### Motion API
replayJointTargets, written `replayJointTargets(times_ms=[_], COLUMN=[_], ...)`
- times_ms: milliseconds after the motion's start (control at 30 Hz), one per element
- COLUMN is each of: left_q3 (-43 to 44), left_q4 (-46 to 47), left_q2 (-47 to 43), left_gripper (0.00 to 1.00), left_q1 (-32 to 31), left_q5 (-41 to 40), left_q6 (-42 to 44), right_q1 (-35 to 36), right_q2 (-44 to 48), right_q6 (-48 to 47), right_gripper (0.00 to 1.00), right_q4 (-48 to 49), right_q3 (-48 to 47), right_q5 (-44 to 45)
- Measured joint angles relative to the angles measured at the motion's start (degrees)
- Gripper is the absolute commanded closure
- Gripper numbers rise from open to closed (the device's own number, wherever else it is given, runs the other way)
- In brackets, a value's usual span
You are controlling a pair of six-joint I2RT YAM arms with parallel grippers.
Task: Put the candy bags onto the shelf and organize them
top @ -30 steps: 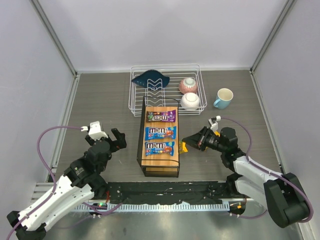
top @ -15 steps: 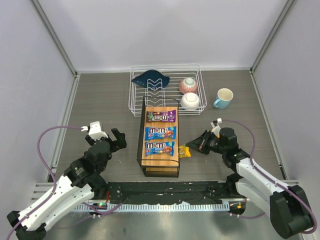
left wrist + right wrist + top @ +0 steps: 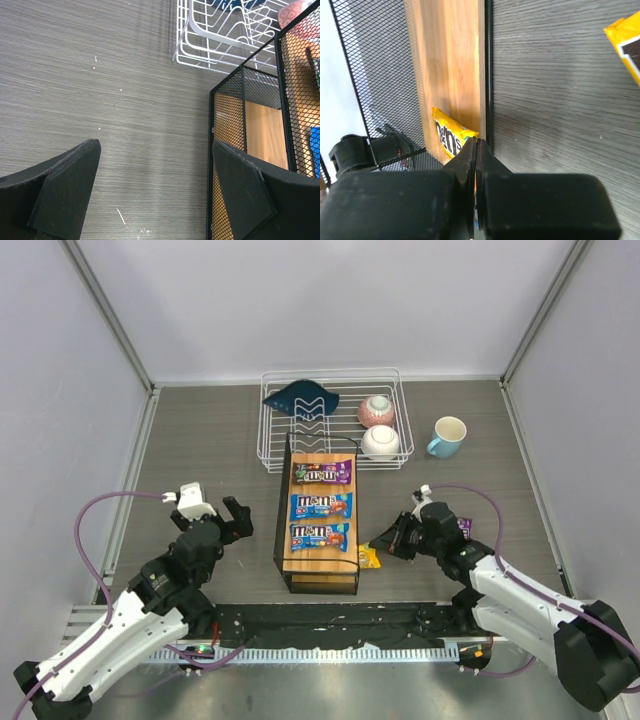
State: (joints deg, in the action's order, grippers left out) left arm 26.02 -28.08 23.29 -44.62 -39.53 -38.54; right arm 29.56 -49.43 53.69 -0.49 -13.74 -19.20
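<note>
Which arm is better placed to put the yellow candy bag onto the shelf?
Right. The right gripper is shut on the yellow candy bag at the shelf; the left gripper is open.

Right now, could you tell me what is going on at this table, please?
The right gripper is shut on a yellow bag at the near right corner of the shelf. The wrist view shows the bag's end over a wooden plank inside the black frame. A purple bag and two blue bags lie in a row on the shelf top. The left gripper hangs open over the table, left of the shelf. A second yellow bag lies on the table nearby.
</note>
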Motion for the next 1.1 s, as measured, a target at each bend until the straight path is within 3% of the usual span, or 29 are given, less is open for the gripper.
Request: replayJointTargets(times_ms=[400,1100], left_q3=[0.0,0.0], left_q4=[0.0,0.0], left_q2=[0.48,0.48], left_gripper=[0.0,0.0], left_q1=[-0.02,-0.02], left_q5=[0.0,0.02], left_q6=[0.0,0.0], right_q1=[5.75,16.04], right_q2=[5.4,-1.22], right_q6=[6.51,14.36], right_gripper=[0.99,0.99], right_q4=[-1.2,5.27], right_q3=[1.57,2.19], right_q5=[11.76,22.82])
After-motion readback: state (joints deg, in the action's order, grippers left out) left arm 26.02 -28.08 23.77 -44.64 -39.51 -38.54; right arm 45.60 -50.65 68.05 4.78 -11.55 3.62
